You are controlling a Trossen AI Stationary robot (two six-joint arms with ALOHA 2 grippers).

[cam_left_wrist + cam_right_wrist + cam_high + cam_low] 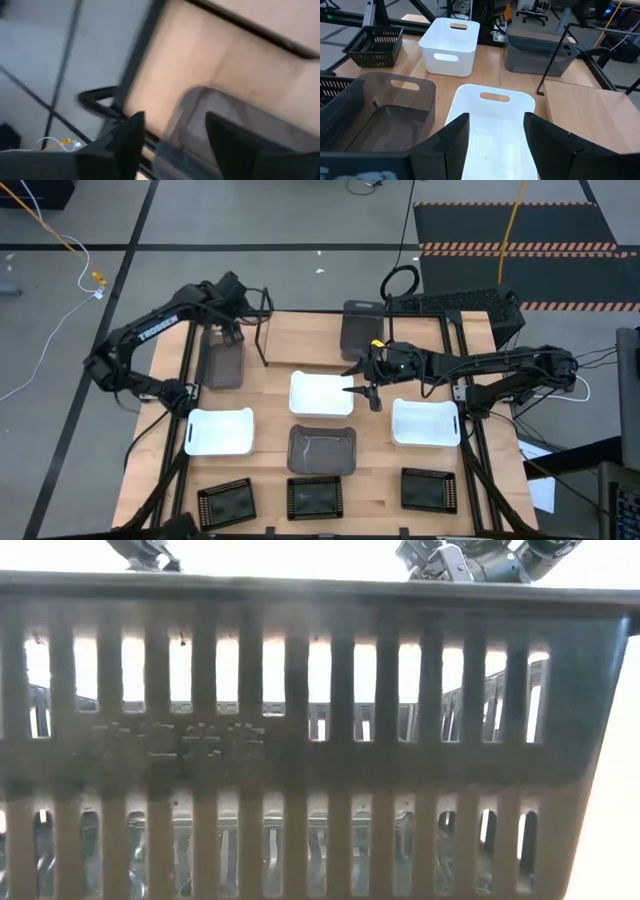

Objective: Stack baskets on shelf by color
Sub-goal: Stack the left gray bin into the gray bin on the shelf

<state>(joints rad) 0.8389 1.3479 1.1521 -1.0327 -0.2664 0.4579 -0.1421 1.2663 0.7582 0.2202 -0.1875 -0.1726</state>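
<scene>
Filling your low view, a dark slotted basket [300,740] stands right against the lens. From above, your right hand [366,392] hovers with fingers spread over the right edge of the middle white basket [320,394], which sits at the table [310,340] centre. Your left hand [228,330], fingers also spread and holding nothing, hangs over a grey basket [222,363] left of that white one, by the shelf [265,330]. Count three white baskets, three grey ones and three black trays; the trays line the table edge nearest you.
</scene>
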